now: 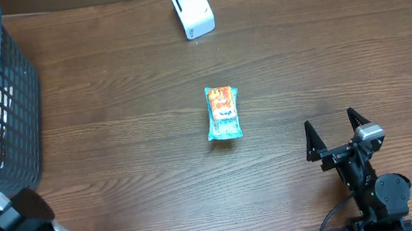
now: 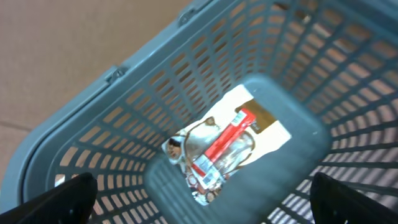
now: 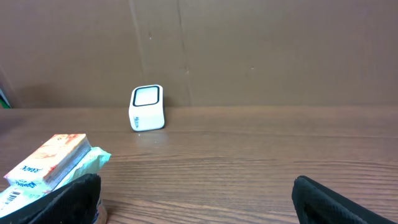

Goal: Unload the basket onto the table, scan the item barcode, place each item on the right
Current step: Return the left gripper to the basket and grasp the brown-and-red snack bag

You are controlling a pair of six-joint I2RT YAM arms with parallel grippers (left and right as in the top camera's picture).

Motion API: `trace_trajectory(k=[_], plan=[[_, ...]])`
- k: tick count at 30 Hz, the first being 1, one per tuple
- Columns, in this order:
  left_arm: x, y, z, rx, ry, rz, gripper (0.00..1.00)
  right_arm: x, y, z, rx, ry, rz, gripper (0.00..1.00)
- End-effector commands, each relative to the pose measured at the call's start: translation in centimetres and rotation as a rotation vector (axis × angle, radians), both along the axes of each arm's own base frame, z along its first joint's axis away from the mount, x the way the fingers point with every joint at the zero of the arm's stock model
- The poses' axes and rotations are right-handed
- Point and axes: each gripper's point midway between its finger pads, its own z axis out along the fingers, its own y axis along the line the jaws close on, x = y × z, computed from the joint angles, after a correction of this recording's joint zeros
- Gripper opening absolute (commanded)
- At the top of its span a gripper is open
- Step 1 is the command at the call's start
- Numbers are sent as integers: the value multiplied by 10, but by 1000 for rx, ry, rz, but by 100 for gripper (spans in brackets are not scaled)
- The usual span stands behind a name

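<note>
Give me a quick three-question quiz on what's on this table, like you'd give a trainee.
1. True or false: the orange packet lies between the fingers of the right gripper.
2. Where does the white scanner stand? A) beside the packet B) near the far edge of the table C) in the right gripper
3. What does the open left gripper hover over?
Key: 1 false, it lies on the table, apart. 2 B. 3 the grey basket, with a wrapped item inside.

Even, soft light; faint shadows; left wrist view slightly blurred.
</note>
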Motion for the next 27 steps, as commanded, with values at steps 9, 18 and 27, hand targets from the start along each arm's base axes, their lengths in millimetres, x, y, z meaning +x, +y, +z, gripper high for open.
trace_trajectory(k=[9,18,27], plan=[[22,11,-105,-84,206,-206,100,0,-1,-2,-6,-3,-3,100],[36,18,-177,-53,288,-346,99,0,-1,-2,-6,-3,-3,100],[44,26,-220,-10,269,-367,100,0,-1,-2,-6,-3,-3,100]])
